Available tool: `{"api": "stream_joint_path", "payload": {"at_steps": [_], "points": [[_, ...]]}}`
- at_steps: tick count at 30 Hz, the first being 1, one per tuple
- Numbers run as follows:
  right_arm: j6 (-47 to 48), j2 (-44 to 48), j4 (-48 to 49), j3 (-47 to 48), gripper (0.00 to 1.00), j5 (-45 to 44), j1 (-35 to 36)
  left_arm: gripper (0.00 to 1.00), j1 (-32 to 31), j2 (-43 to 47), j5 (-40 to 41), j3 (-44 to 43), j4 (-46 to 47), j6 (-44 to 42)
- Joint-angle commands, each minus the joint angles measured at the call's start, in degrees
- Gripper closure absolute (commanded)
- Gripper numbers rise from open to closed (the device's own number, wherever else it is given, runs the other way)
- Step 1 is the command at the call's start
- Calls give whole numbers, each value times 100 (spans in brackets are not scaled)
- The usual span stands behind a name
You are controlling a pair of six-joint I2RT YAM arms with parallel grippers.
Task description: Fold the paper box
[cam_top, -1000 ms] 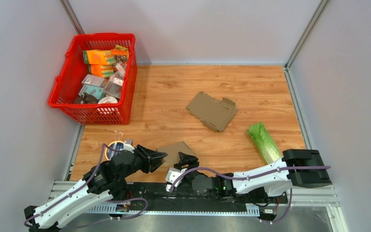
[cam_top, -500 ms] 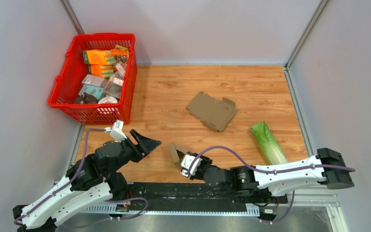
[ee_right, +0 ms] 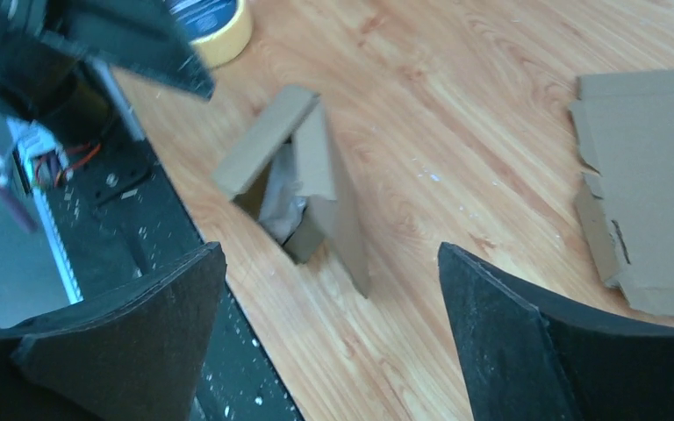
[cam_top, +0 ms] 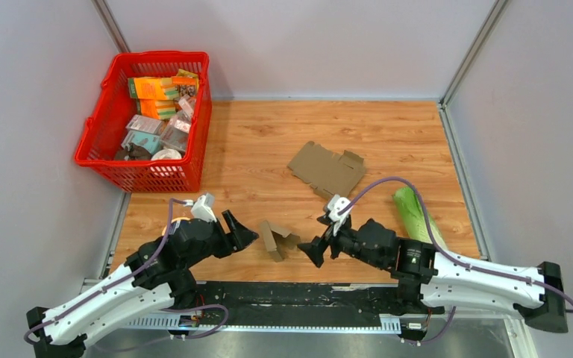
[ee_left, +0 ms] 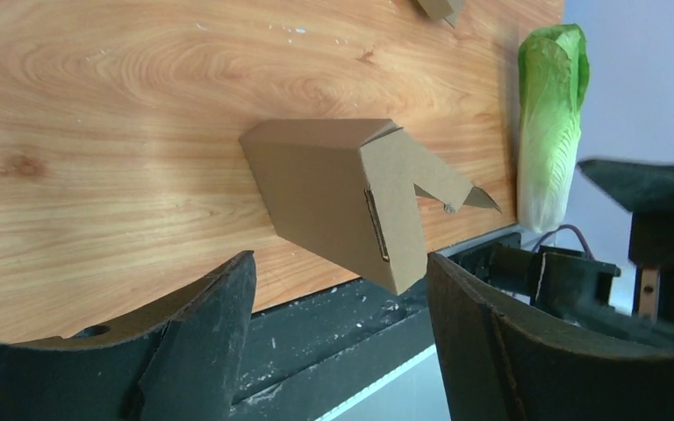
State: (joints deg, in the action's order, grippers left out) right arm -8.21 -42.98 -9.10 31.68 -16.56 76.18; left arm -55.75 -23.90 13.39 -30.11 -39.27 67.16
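The small, partly folded brown paper box (cam_top: 276, 239) lies on the wooden table near the front edge, with loose flaps sticking out. Nothing holds it. In the left wrist view the box (ee_left: 342, 197) sits just beyond my left gripper (ee_left: 340, 294), whose jaws stand wide apart and empty. My left gripper (cam_top: 242, 235) is to the box's left, and my right gripper (cam_top: 315, 250) is to its right. In the right wrist view the box (ee_right: 298, 175) shows its open end, ahead of my open right gripper (ee_right: 329, 263).
A flat unfolded cardboard blank (cam_top: 327, 170) lies mid-table. A green cabbage (cam_top: 418, 216) rests at the right, partly behind the right arm. A red basket (cam_top: 145, 123) of packets stands back left. A tape roll (ee_right: 219, 26) sits by the left arm. The black base rail (cam_top: 298, 294) runs along the front.
Both grippers have opened and let go of the box, which now rests on the table. My right gripper has drawn back to the right; the left one has backed off to the left.
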Motion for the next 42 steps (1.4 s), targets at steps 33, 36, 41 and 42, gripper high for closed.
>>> {"api": "stream_joint_path", "payload": {"at_steps": [33,36,41,42], "points": [[-2870,-3717,-804,2088,70,-269,151,71,-349,-1443,-593,1692,3628,1766],[-2723,-3858,-663,1991,66,-181,169,74,-349,-1074,-372,1605,3119,1713],[-1878,-3876,-540,1877,55,47,55,72,-349,-485,-231,2069,2827,1827],[-1834,-3902,-531,1851,54,108,-6,72,-349,-414,-231,2227,2932,1914]]}}
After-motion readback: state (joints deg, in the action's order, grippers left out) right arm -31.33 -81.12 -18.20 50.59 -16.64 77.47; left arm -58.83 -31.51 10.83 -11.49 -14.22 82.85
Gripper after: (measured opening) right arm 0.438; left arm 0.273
